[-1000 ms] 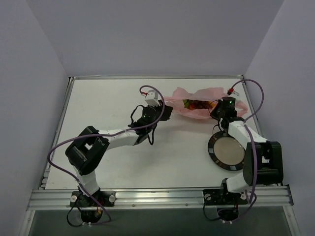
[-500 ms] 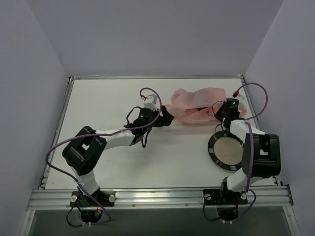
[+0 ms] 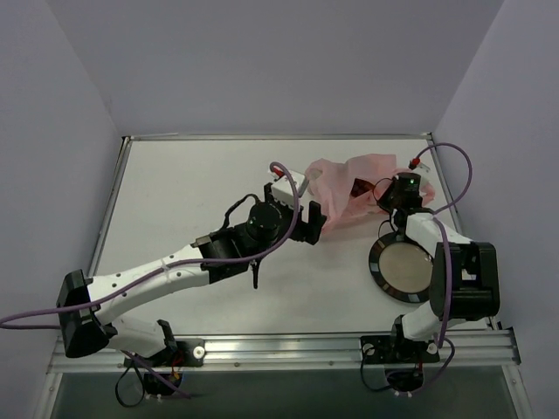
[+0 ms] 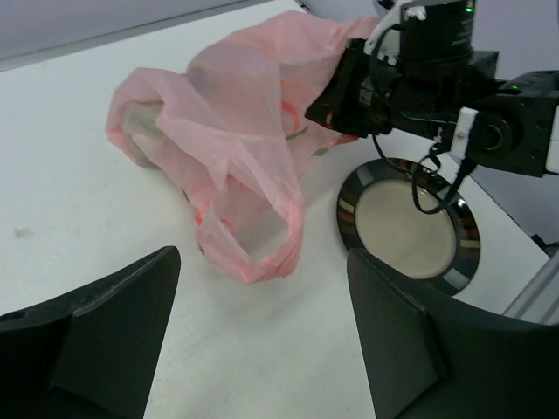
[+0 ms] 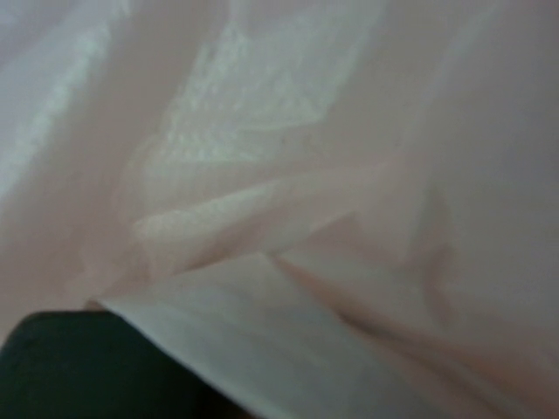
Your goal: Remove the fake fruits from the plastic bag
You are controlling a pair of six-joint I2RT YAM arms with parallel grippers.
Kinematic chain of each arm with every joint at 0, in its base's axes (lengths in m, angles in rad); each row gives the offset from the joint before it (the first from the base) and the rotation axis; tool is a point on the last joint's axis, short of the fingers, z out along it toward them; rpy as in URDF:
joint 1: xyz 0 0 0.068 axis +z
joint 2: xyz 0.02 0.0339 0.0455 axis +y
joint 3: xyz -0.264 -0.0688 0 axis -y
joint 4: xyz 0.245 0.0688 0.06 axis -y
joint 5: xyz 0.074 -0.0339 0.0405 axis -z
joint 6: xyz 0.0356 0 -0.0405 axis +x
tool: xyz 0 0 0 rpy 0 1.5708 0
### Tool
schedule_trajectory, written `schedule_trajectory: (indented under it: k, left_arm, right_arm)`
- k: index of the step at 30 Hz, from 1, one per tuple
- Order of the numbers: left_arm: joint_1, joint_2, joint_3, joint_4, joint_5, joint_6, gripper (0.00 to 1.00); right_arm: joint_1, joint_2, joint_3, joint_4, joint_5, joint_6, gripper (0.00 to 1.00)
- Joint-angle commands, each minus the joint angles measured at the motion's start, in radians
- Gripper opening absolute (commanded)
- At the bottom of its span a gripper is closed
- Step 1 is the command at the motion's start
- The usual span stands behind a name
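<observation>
Task's things: the thin, crinkly, translucent pink plastic bag (image 3: 345, 188) lies slumped on the white worktop (image 3: 192, 183) toward the far right, just beyond the round black-rimmed plate (image 3: 374, 262).
Fruits: the small plastic fake fruits (image 3: 360, 186) show only as a dark reddish patch through a gap in the bag from above, and as faint greenish flecks in the left wrist view. No single fruit can be told apart.
Done: nothing, by my reading. No fruit lies on the bare worktop or on the plate, whose pale centre shows nothing on it.
Left tool (image 4: 262, 262): its two dark fingers stand wide apart and hold nothing. It sits well above the worktop at the bag's near-left end, facing a loose handle loop (image 4: 293, 218) that sags toward it.
Right tool (image 3: 383, 195): it is pressed into the bag's right side. Its own camera is filled with pink film and a sliver of dark finger; the fingers are together, but I cannot tell whether they are pinching plastic.
Step in hand: likely getting a hold on the bag from both ends, with the mouth not wide open.
Left to do: all of it. The bag has to be gripped and opened or tipped, and each fruit brought out.
Risk: the thin film may bunch up or slide rather than open.
</observation>
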Motion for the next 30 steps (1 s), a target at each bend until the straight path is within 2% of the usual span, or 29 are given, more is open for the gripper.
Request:
schedule_trajectory:
  k: [1, 5, 7, 9, 12, 16, 18, 21, 22, 23, 26, 30]
  left_arm:
    - [0.015, 0.009, 0.068, -0.161, -0.074, 0.118, 0.76]
    - [0.029, 0.168, 0.25, -0.281, 0.016, 0.193, 0.87]
    - [0.035, 0.278, 0.366, -0.295, 0.087, 0.239, 0.92]
    - [0.056, 0.368, 0.463, -0.31, 0.096, 0.257, 0.95]
    - [0.125, 0.472, 0.54, -0.328, 0.203, 0.254, 0.97]
    - [0.191, 0.622, 0.739, -0.43, 0.311, 0.285, 0.97]
    - [0.225, 0.685, 0.788, -0.454, 0.387, 0.285, 0.97]
    - [0.26, 0.741, 0.868, -0.451, 0.342, 0.302, 0.76]
    - [0.268, 0.751, 0.887, -0.445, 0.302, 0.306, 0.65]
    - [0.277, 0.759, 0.914, -0.419, 0.279, 0.306, 0.42]
    - [0.334, 0.779, 0.922, -0.315, 0.224, 0.253, 0.14]
    - [0.399, 0.86, 0.977, -0.258, 0.196, 0.191, 0.03]
  right_arm:
    - [-0.004, -0.047, 0.037, -0.016, 0.005, -0.026, 0.0]
    - [-0.009, -0.058, 0.043, -0.016, -0.019, -0.029, 0.0]
    - [-0.01, -0.059, 0.045, -0.016, -0.041, -0.031, 0.0]
    - [-0.013, -0.061, 0.043, -0.016, -0.053, -0.037, 0.0]
    - [-0.021, -0.064, 0.04, -0.018, -0.061, -0.044, 0.0]
    - [-0.027, -0.065, 0.045, -0.016, -0.078, -0.046, 0.0]
    - [-0.027, -0.059, 0.048, -0.013, -0.081, -0.046, 0.0]
    - [-0.03, -0.045, 0.055, -0.012, -0.079, -0.044, 0.0]
    - [-0.03, -0.041, 0.068, -0.012, -0.073, -0.044, 0.0]
    - [-0.033, -0.029, 0.074, -0.013, -0.068, -0.044, 0.0]
    - [-0.05, 0.0, 0.115, -0.013, -0.038, -0.044, 0.0]
    - [-0.09, 0.129, 0.207, -0.013, -0.036, -0.032, 0.0]
